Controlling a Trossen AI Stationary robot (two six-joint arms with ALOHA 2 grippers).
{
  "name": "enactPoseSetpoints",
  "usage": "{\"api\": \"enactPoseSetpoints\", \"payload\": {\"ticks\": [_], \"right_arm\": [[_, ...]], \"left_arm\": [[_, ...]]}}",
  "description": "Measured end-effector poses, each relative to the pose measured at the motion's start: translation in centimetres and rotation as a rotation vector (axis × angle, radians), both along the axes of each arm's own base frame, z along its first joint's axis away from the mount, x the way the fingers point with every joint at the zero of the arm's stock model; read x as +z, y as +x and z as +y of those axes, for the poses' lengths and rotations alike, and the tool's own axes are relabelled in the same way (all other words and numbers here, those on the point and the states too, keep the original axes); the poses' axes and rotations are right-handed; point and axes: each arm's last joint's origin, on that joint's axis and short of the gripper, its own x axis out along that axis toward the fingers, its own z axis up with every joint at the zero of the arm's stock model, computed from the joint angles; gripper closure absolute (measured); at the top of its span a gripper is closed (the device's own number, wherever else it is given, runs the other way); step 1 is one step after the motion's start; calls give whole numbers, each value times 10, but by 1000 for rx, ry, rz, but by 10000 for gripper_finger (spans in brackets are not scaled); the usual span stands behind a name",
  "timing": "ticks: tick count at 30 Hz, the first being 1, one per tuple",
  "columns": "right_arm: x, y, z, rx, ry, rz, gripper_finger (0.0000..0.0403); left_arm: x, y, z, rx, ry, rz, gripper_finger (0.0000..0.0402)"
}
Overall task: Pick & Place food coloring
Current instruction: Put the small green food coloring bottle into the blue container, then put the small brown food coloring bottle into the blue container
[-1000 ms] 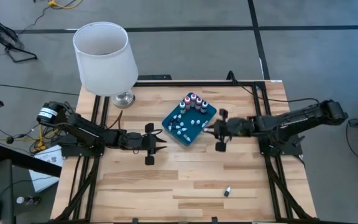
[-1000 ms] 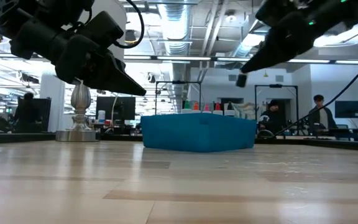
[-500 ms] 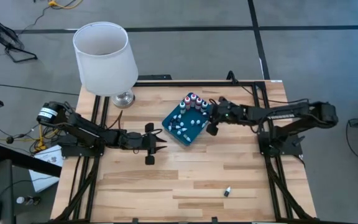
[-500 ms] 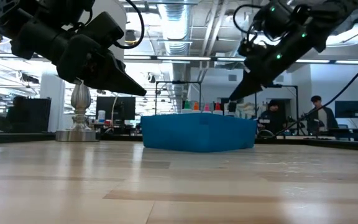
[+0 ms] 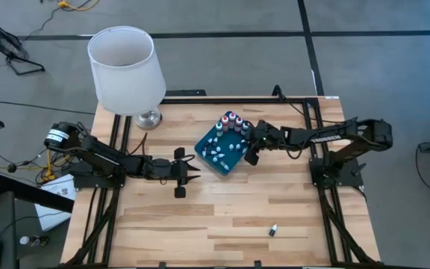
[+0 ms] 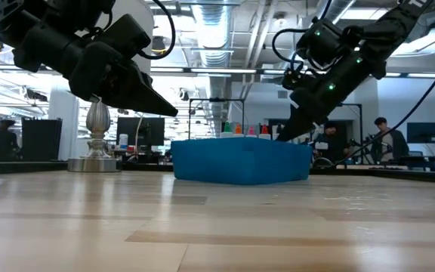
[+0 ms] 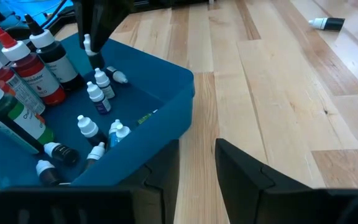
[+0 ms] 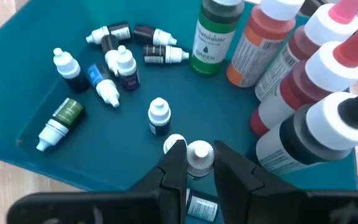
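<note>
Right wrist view: the right gripper [image 8: 192, 163] is pinching a tiny white-capped bottle [image 8: 199, 155] low over the teal tray [image 8: 36, 118], seemingly to set it among the others. Left gripper [image 5: 189, 175], fingers spread, is waiting at centre-left. One stray bottle [image 5: 272, 230] is lying at lower centre.

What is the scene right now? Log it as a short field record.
right gripper: over the teal tray, shut on a small white-capped bottle
left gripper: open, beside the tray
tray contents: tall bottles upright along one side, small bottles scattered loose
stray bottle: lying on the table, away from the tray
</note>
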Motion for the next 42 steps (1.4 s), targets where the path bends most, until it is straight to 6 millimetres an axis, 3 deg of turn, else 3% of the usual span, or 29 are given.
{"api": "enactPoseSetpoints", "payload": {"ticks": [13,28,35,42], "right_arm": [[1,0,0,0,-2,-7,318],[3,-1,0,-1,-1,-11,315],[29,-7,12,39,-25,-114,315],[55,-25,49,164,-7,-155,315]], "left_arm": [[0,0,0,2,-4,0,306],[0,0,0,5,-11,-1,306],[0,0,0,5,-11,-1,306],[0,0,0,6,-13,-1,306]]}}
